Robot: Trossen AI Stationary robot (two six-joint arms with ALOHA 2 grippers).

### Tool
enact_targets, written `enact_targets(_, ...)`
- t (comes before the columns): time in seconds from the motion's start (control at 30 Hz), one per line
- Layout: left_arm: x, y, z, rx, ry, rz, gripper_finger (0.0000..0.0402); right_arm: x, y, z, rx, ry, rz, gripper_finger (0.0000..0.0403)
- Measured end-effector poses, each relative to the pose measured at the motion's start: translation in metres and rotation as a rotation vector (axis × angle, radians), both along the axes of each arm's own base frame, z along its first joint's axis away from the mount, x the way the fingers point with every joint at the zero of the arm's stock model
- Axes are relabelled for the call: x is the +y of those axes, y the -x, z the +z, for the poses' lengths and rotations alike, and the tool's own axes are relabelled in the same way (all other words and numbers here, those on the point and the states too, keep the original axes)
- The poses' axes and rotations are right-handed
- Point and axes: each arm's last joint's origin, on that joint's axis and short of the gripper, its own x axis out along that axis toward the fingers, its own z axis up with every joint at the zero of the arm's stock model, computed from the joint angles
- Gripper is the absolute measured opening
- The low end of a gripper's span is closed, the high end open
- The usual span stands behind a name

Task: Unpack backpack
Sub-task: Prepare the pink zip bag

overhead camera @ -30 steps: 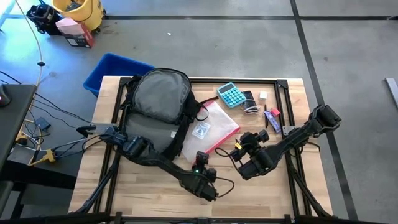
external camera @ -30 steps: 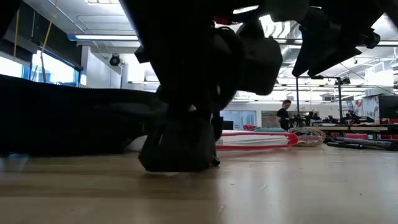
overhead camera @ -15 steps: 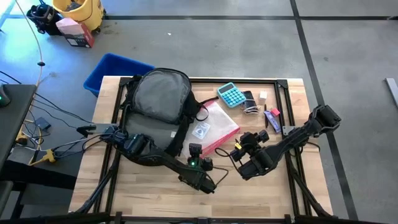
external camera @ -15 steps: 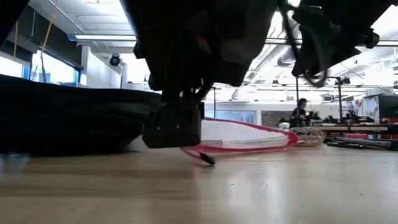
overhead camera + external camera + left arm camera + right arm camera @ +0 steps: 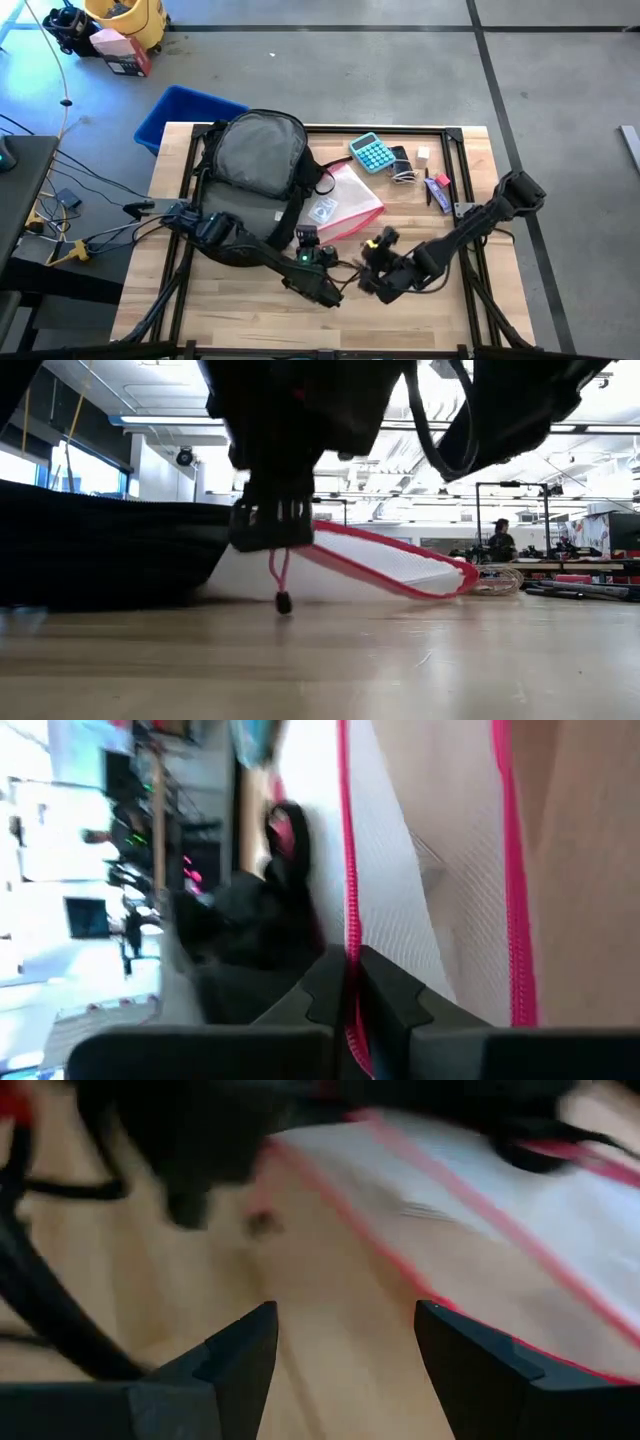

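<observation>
Left gripper (image 5: pixel 306 240) clenched on the pink zip edge of the clear pouch (image 5: pixel 345 205), lifting that corner. Right gripper (image 5: pixel 372 268) just beside, jaws apart, empty. Backpack (image 5: pixel 252 160) beyond, on the left arm's side.

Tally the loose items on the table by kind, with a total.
Backpack: 1
Pouch: 1
Calculator: 1
Small items near the calculator, too small to identify: about 4
Total: about 7

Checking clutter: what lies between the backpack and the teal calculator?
In the high view, the clear pouch lies between backpack and calculator.
</observation>
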Motion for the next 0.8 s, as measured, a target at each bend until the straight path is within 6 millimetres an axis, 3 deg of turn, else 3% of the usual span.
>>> enact_targets(0.23, -0.038, 0.015, 0.010, -0.121, -0.045, -0.123, 0.0000, -0.008, -0.008, -0.045, -0.007, 0.030, -0.121, 0.0222)
enact_targets(0.43, -0.066, 0.030, 0.011, -0.189, -0.082, -0.216, 0.0000, -0.016, -0.014, -0.055, 0.033, 0.035, -0.125, 0.0222)
enact_targets(0.6, -0.059, 0.024, 0.009, -0.208, -0.036, -0.169, 0.0009, -0.016, -0.012, -0.050, 0.042, 0.042, -0.115, 0.0222)
enact_targets(0.8, -0.037, 0.007, 0.001, -0.113, 0.036, -0.120, 0.0083, -0.014, 0.005, -0.034, 0.030, 0.037, -0.163, 0.0222)
